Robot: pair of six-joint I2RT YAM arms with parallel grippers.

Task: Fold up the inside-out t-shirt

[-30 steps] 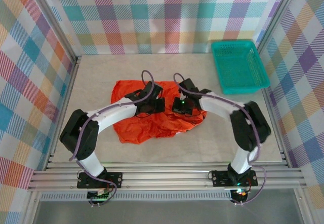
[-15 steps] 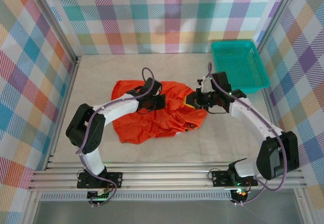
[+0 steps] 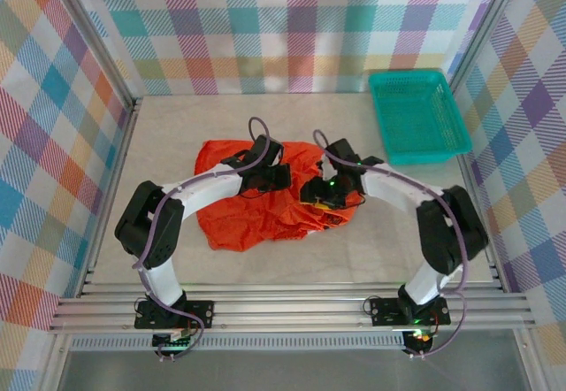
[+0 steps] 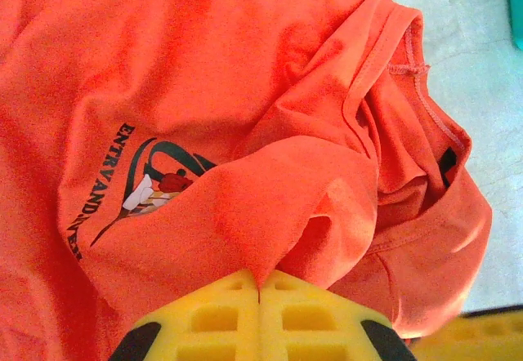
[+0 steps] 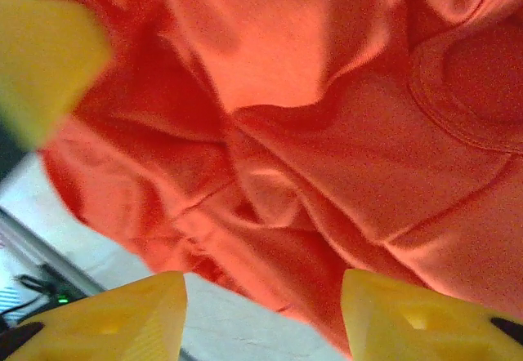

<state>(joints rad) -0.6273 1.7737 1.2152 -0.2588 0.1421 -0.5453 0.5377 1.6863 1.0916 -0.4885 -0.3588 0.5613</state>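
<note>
Top external view: the inside-out t-shirt (image 3: 248, 218) lies crumpled on the table (image 3: 177, 134), left of centre, well apart from the teal basket (image 3: 416, 112) at the far right corner. Both arms reach over it. The left gripper (image 3: 276, 179) sits on the upper middle of the cloth and the right gripper (image 3: 318, 195) at its right edge.

Left wrist view: the yellow fingers (image 4: 212, 320) are pressed together, and a raised peak of orange cloth runs into the seam between them. The cloth is pinched. The chest print (image 4: 155, 185) lies just beyond the fingertips to the left, partly covered by the fold.

Right wrist view: the fingers (image 5: 131, 312) stand well apart with nothing clamped. Rumpled cloth lies just ahead of the tips, its hem crossing the gap, with bare table showing below it.
</note>
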